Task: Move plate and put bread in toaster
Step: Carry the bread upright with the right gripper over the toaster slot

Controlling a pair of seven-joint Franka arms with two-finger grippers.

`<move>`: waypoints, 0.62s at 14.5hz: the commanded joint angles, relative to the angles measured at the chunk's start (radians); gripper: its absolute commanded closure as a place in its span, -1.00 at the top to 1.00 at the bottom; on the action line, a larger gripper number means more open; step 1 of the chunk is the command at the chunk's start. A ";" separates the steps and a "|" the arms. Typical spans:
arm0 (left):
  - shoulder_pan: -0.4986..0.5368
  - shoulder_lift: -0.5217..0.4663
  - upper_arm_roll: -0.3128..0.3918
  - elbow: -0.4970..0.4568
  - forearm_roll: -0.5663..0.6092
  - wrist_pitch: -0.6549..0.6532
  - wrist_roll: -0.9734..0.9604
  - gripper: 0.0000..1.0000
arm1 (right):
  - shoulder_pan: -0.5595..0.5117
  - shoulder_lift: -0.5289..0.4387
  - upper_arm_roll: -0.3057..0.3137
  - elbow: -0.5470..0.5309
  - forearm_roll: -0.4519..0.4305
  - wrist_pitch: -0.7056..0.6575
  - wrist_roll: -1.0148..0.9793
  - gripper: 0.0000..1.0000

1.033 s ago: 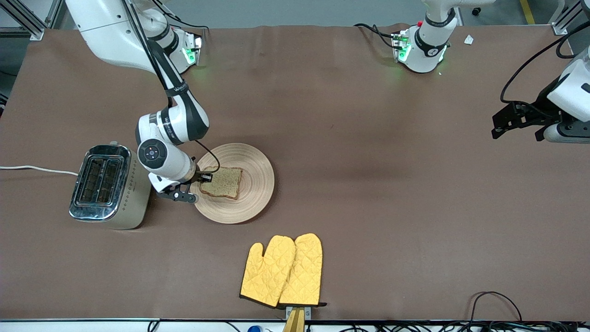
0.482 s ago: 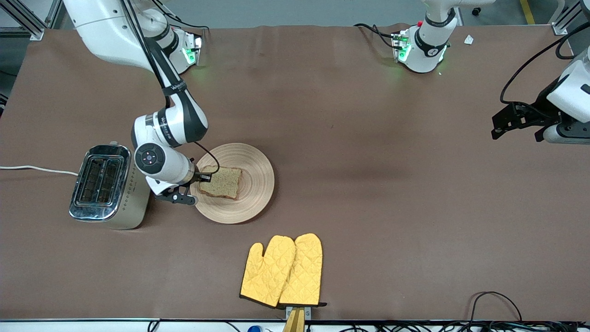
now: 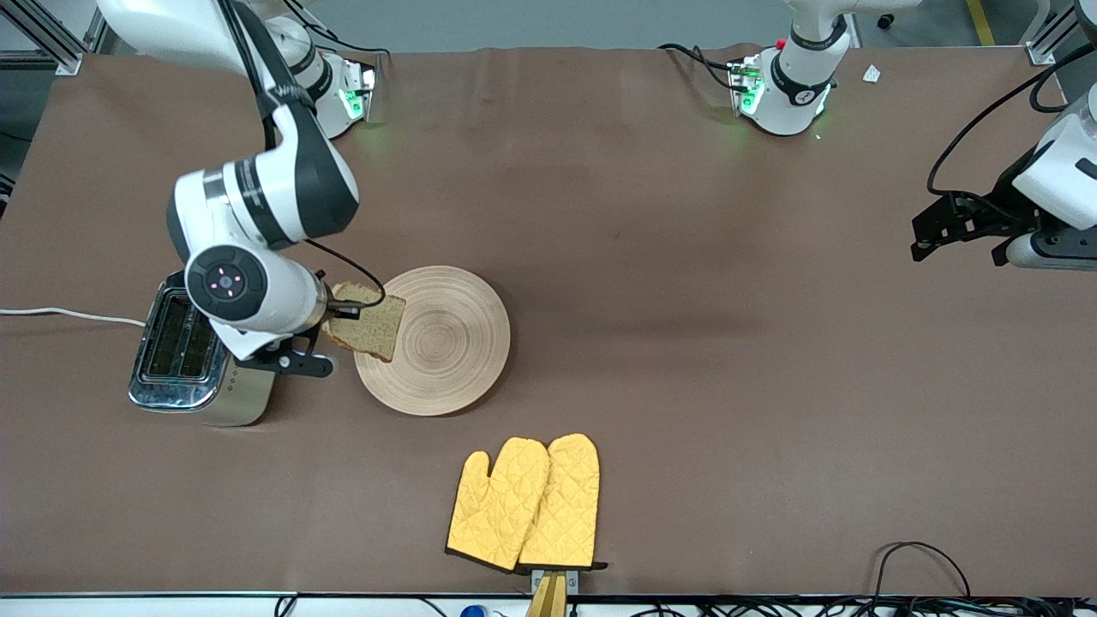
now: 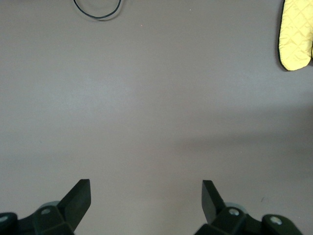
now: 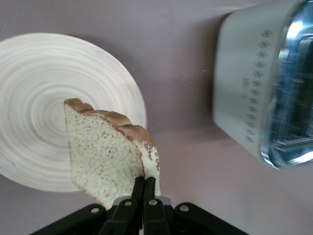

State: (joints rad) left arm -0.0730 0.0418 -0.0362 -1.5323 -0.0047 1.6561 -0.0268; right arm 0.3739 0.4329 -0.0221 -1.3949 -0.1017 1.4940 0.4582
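Front view, near to far: oven mitts lie nearest the camera, untouched. Since a second ago the bread has left the plate; it now hangs clamped at one crust edge in the right claw, over the plate's rim at the toaster end. Plate now bare. Judgement: pick done, insertion pending; slice needs carrying over a slot. Left claw waits spread wide, empty, over bare desk at its own end. Hidden: right arm's wrist covers part of the toaster top; slots blurred in the right wrist view.
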 commanded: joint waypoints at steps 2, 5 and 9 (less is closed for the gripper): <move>0.001 0.010 -0.004 0.020 0.020 0.002 -0.015 1.00 | 0.042 -0.008 0.001 0.083 -0.197 -0.148 -0.003 -0.99; 0.001 0.010 -0.002 0.020 0.020 -0.004 -0.018 1.00 | 0.056 -0.051 0.005 0.082 -0.367 -0.167 -0.032 -0.99; 0.001 0.010 -0.002 0.020 0.020 -0.010 -0.062 1.00 | 0.054 -0.053 -0.001 0.076 -0.584 -0.202 -0.099 -0.99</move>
State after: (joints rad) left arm -0.0723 0.0431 -0.0355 -1.5320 -0.0047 1.6560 -0.0605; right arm 0.4252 0.3944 -0.0214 -1.3001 -0.5970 1.3036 0.3823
